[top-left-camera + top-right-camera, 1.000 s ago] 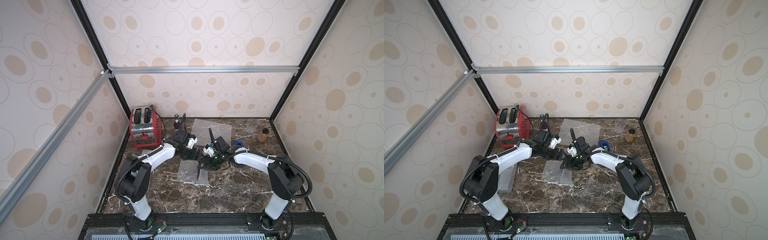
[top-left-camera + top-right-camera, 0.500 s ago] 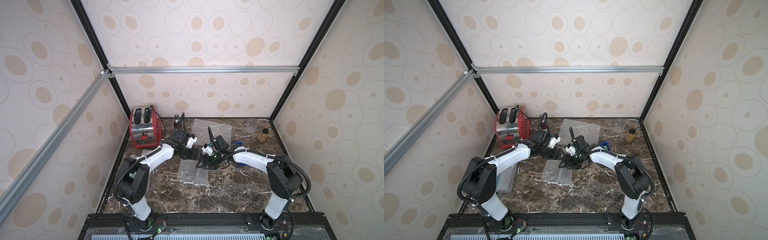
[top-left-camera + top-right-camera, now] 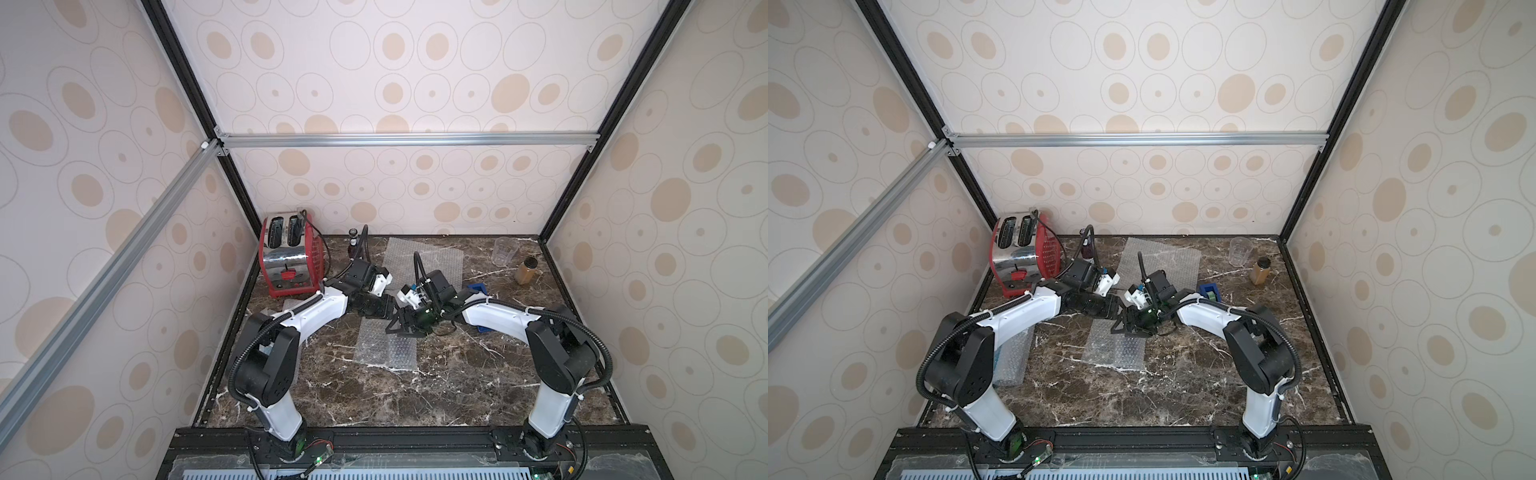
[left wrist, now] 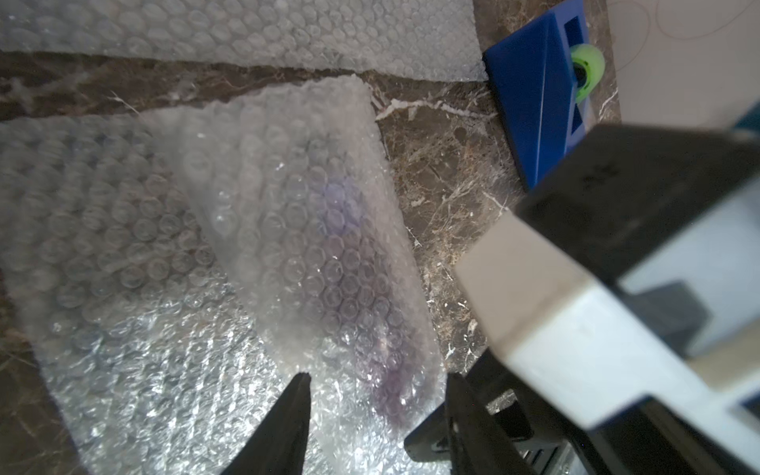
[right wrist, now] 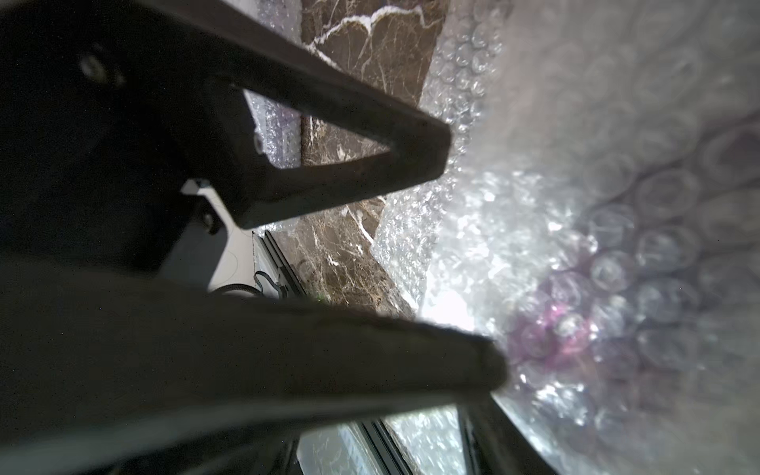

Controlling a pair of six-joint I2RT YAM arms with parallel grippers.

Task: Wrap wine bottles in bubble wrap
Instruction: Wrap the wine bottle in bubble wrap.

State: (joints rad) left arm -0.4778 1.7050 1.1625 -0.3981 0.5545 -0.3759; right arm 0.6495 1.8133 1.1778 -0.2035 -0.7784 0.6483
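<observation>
Both top views look from high above the table's [image 3: 415, 395] near edge, tilted down toward the back wall. They are far enough off to take in the whole tabletop and the toaster [image 3: 291, 257], and they share nearly the same scene, shifted slightly sideways. The left wrist camera sits very close over the bubble wrap [image 4: 288, 246], looking past the left gripper [image 4: 378, 376] toward a blue dispenser [image 4: 534, 103], which both top views also show. The right wrist camera is closer still and looks past the right gripper [image 5: 475, 259] at the same wrap, which is blurred.
</observation>
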